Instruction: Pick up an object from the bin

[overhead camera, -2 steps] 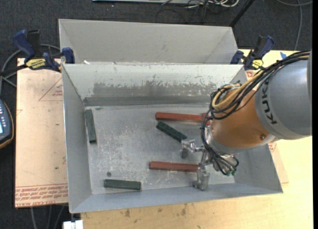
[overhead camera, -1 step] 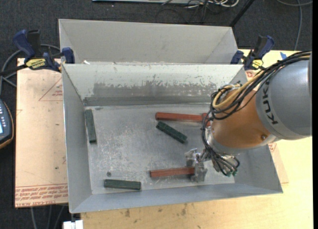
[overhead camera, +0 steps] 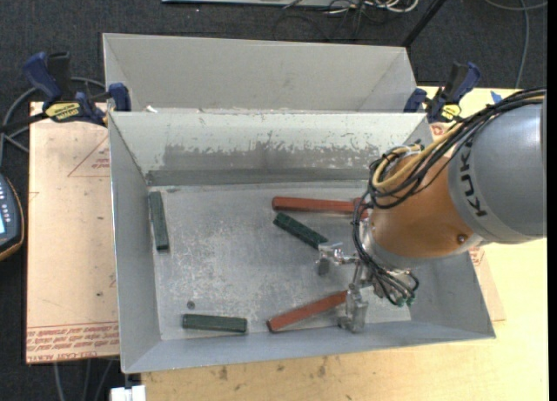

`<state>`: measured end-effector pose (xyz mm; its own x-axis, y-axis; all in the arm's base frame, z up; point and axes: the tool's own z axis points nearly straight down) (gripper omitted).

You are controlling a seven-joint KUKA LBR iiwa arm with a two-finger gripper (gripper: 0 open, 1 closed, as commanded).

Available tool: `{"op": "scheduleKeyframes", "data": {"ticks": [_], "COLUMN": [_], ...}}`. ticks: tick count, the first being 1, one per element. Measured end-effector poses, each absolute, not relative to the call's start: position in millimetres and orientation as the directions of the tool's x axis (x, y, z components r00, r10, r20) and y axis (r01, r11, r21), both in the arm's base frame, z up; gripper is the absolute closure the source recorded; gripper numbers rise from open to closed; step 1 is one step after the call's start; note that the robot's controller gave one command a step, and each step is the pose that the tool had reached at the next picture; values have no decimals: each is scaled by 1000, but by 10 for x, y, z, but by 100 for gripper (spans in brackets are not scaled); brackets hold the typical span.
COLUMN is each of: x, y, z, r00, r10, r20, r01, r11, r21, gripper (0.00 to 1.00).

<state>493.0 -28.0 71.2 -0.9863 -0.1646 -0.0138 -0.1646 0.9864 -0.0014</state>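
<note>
My gripper (overhead camera: 342, 290) is low in the bin's front right part, under the arm's orange cover. Its two metal fingers stand apart, one finger (overhead camera: 329, 259) farther back and one finger (overhead camera: 353, 317) nearer the front wall. The right end of a red-brown bar (overhead camera: 304, 313) lies between them on the floor; the jaws are open and not closed on it. A dark green bar (overhead camera: 300, 231) lies slanted just behind the gripper. Another red-brown bar (overhead camera: 312, 205) lies farther back, its right end hidden by the arm.
A dark green bar (overhead camera: 157, 221) lies along the left wall, and one more dark green bar (overhead camera: 214, 324) lies at the front left. The arm's body covers the bin's right side.
</note>
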Motion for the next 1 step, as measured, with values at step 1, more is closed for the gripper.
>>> {"op": "scheduleKeyframes", "data": {"ticks": [1], "x": [4903], "y": [-281], "z": [703], "r00": [-986], "r10": [-166], "r20": [-3], "r01": [-166], "r11": [986], "r21": [0], "gripper": [100]}}
